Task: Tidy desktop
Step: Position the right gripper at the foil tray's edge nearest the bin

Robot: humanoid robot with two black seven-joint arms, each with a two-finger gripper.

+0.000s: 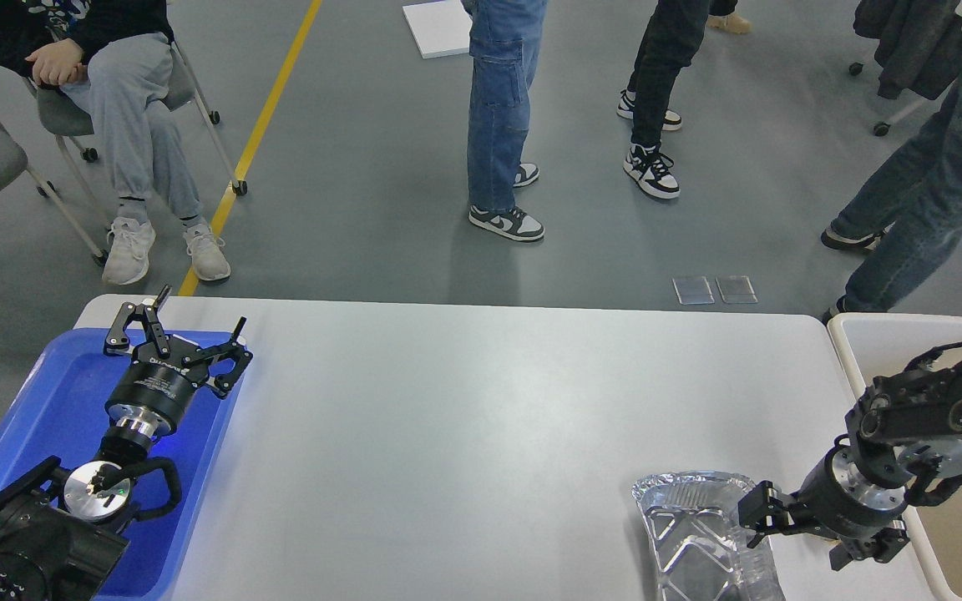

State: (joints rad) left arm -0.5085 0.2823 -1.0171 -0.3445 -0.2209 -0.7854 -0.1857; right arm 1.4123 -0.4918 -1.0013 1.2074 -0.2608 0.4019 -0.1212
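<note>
At the near right edge of the desktop (481, 401) sits one of two loose items: a silver foil food container (702, 534), thin-walled w/ ribbed panels, lying on the surface just left of the beige bin (873, 334). Rest of the surface looks bare, save for a small tan item mostly hidden under the right gripper. Right gripper (755, 511) is at the container's right rim, jaws open, not clamped on it. Left gripper (176, 338) hangs over the far end of the blue tray (47, 417) at the left edge, jaws spread wide, holding nothing.

Handling, my read: container is v. light, flimsy, slick. Will flex or crackle under squeeze, and could pop out of a hard pinch. Best hold is the rolled rim, one finger inside, one outside, low force. Avoid the flat panels, they'll buckle. Light enough that it may slide on contact rather than stay put, so approach slow. Bin is right beside it, so prob. a short carry.
</note>
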